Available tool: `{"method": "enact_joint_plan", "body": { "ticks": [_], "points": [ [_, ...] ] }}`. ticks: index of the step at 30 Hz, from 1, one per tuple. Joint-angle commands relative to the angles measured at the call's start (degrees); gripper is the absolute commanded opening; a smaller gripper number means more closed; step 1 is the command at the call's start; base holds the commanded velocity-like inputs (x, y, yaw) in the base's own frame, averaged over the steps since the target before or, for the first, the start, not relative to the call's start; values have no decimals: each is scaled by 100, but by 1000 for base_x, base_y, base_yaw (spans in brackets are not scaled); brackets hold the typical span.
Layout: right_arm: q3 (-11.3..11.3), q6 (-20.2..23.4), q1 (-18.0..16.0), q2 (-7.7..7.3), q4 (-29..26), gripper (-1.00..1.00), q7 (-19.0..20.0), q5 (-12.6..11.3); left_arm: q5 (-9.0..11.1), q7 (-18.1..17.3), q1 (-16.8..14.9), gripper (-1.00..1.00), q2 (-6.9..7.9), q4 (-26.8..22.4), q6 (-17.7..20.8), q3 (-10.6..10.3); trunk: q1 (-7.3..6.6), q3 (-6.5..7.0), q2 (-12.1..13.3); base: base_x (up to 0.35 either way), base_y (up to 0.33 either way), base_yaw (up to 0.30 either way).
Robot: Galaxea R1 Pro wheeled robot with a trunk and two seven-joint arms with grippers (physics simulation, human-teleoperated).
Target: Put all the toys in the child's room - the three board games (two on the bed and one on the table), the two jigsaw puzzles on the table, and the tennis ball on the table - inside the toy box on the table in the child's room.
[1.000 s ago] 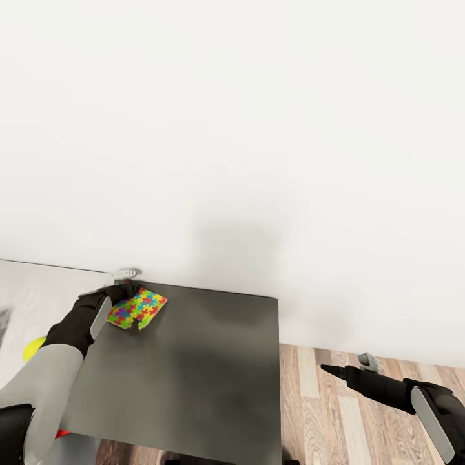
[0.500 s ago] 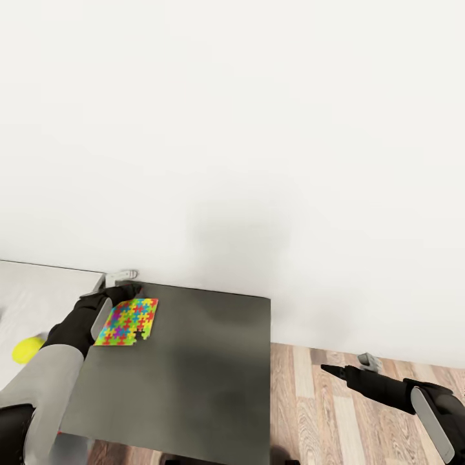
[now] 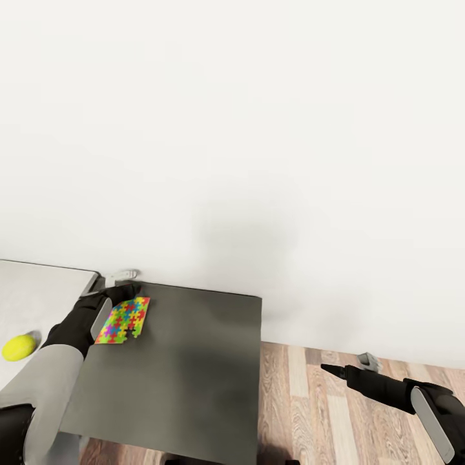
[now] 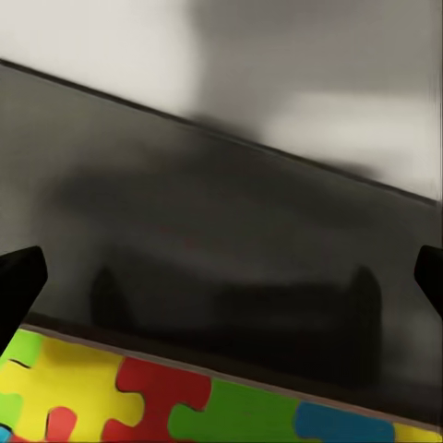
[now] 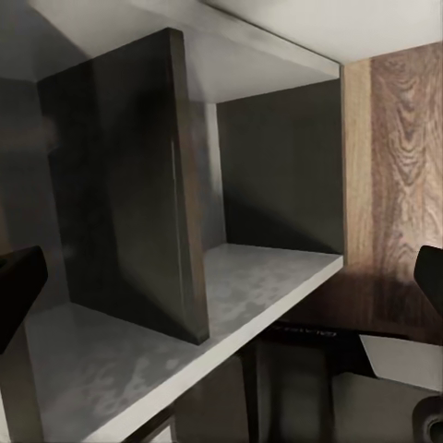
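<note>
A multicoloured jigsaw puzzle lies on the left rear part of the dark cabinet top. My left gripper is open and does not hold it. In the left wrist view the puzzle lies along the bottom edge, below the tips of the two spread fingers of that gripper. The tennis ball lies on the pale grey table, left of my left forearm. Over the floor to the right of the cabinet, my right gripper is open and empty. The toy box, board games and bed are out of view.
A white wall rises directly behind the table and cabinet. Wood plank floor lies to the right of the cabinet. The right wrist view looks into dark open shelf compartments with a vertical divider.
The camera has moved, so the cabinet and ball sit further left in the picture. The puzzle stayed at my left gripper and turned, now looking narrower. My right arm keeps its pose.
</note>
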Motion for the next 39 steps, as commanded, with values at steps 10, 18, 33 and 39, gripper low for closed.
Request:
{"method": "enact_joint_plan", "body": {
  "ticks": [10, 18, 33, 39],
  "points": [
    [0, 23, -3, 0, -6, 100, 11, -9, 54, 2, -2, 100, 3, -17, 33, 19, 3, -9, -10, -2, -7, 0],
    [-6, 25, -3, 0, 4, 100, 11, -9, 54, 8, -2, 100, 10, -76, 18, 23, 3, -55, -10, 0, 0, 0],
    [-7, 22, -3, 0, 8, 100, 11, -9, 76, -12, -2, 100, 71, -208, 13, 55, 3, -166, -10, 0, 0, 0],
    [-4, 15, -3, 5, 7, 100, 9, -7, 103, -17, 5, 100, 113, -516, 42, 63, 3, -157, -10, 0, 0, 0]
  ]
}}
